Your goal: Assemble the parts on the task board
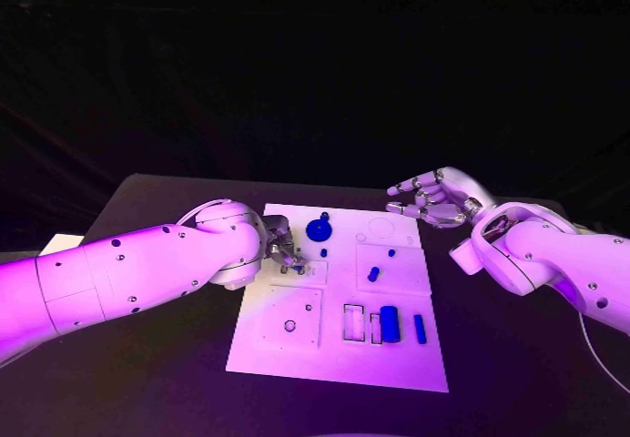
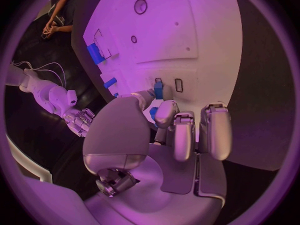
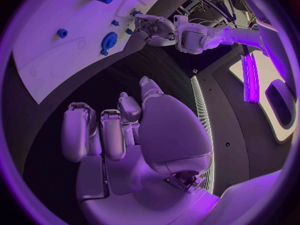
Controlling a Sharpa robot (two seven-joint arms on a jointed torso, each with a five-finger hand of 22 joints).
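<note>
Task board [image 1: 296, 350]: white plate; we see small blue parts [image 1: 389, 323] on it.
Left hand [image 1: 282, 248]: pinching a blue piece [image 2: 158, 91].
Right hand [image 1: 431, 200]: empty, fingers apart.

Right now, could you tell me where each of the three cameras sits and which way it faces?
Head view: on the robot's head, looking down at the white rectangular task board on the black table; both white arms show.
Left wrist view: behind the left hand, facing the board; a small blue part is at its fingertips.
Right wrist view: behind the right hand, facing the board's edge.
Shared: the round blue gear-shaped part shows in the head and right wrist views.
</note>
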